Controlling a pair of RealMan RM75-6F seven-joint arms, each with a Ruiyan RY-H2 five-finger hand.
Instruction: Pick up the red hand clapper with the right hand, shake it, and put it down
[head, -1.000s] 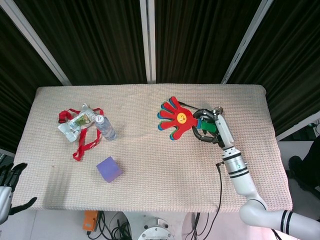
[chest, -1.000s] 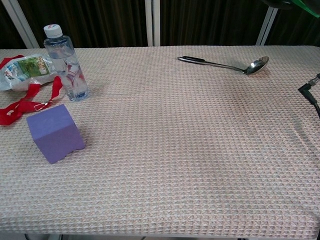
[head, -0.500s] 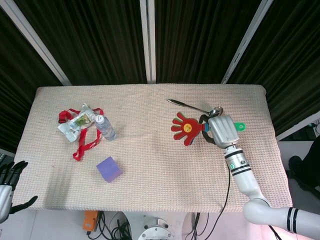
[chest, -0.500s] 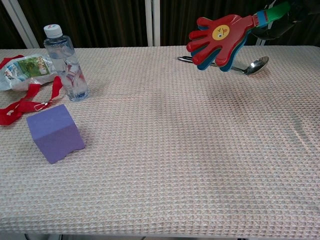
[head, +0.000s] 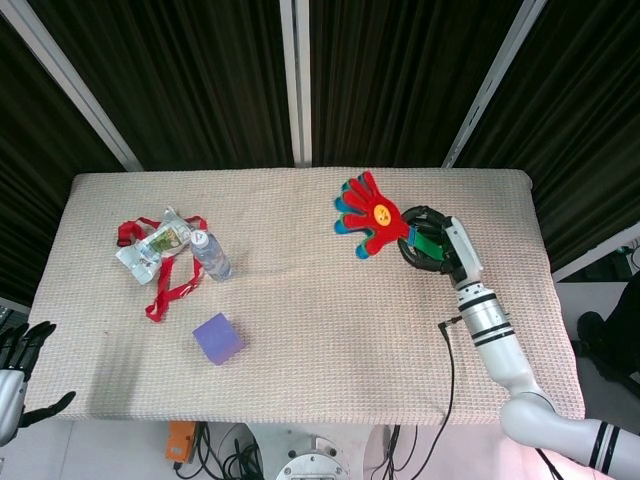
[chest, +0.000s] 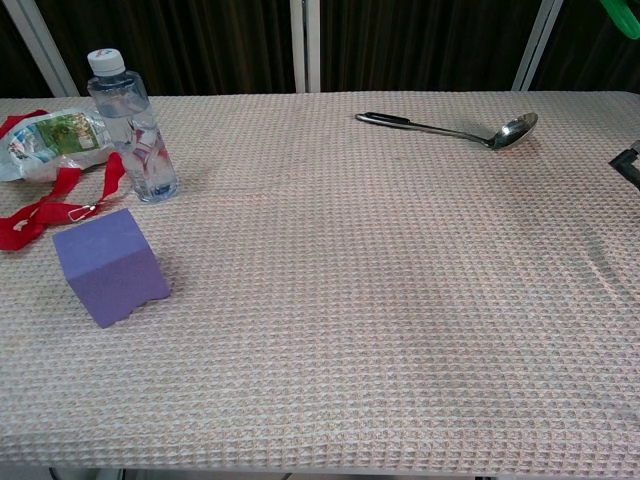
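Head view, table: the table (head: 300, 330) has a light woven cloth. A big bare stretch lies in the middle and along the near edge.
Head view, right hand: the right hand (head: 437, 245) is over the far right part of the table, not far from the right edge. Its fingers are wrapped around the green handle of the red hand clapper (head: 372, 214).
Head view, clapper: it is held up above the cloth. Its long line runs from the handle in the hand out to the left and toward the far edge. The red fingers fan out that way. A yellow face sits on its palm.
Head view, left hand: the left hand (head: 20, 365) is low at the near left corner, off the table. Its fingers are spread and it holds nothing.
Head view, left side: a water bottle (head: 211, 255), a snack bag (head: 155, 245) with a red ribbon (head: 170, 285), and a purple cube (head: 218, 338) sit well apart from the clapper.
Chest view, table: a metal ladle (chest: 455, 128) lies near the far edge, bowl to the right. The middle of the cloth is open.
Chest view, clapper: only a bit of green shows at the top right corner, high above the table.
Chest view, left side: the bottle (chest: 130, 125) stands upright. The cube (chest: 110, 265) is in front of it, near the left edge.
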